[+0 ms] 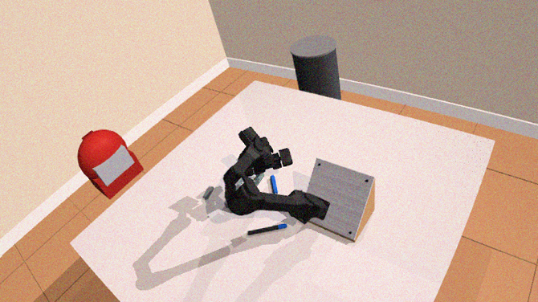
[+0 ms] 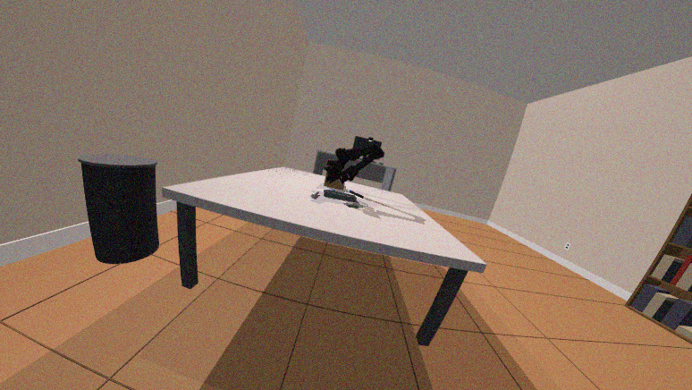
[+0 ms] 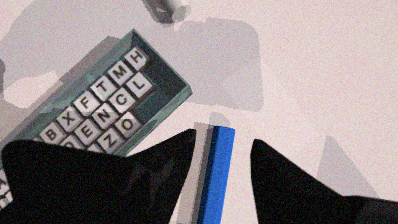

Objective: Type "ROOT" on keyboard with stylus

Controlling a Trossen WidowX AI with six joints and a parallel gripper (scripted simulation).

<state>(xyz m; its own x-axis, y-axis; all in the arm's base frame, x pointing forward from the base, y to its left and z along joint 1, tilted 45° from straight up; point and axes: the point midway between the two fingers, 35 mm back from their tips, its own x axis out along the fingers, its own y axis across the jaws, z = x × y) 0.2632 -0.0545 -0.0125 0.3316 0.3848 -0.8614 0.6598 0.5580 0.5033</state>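
White and lightly speckled, the surface (image 1: 413,171) (image 2: 241,200) stands on dark legs over orange floor tiles (image 1: 525,210) (image 2: 271,339). Cream and grey-brown walls rise around it, with pale baseboards along their feet. A dark round bin (image 1: 318,75) (image 2: 121,213) stands on the floor well apart from the keyboard (image 1: 259,178) (image 2: 340,195) (image 3: 163,82), and a red domed container (image 1: 103,157) shows past the surface's edge, also well away from it. A bookcase (image 2: 660,252) with books is far off from the keyboard, at the other side of the room.

Bright blue, straight and slim, the stylus (image 1: 273,184) (image 3: 218,172) lies on the surface just beside the keyboard, apart from it, near the end with the H and L keys. The keyboard is a grey-green tray with pale square keys and dark letters; T and O can be read, while its far end is hidden in the wrist view. Also near the keyboard lies a black pen (image 1: 265,229) with a blue end. A wedge-shaped block (image 1: 341,195) with a grey slanted face stands farther from the keyboard, and the black arm (image 1: 275,201) (image 2: 360,162) reaches from it.

The jaws (image 1: 275,162) (image 2: 332,177) are spread and pinch nothing; in the wrist view, the stylus shows between them.
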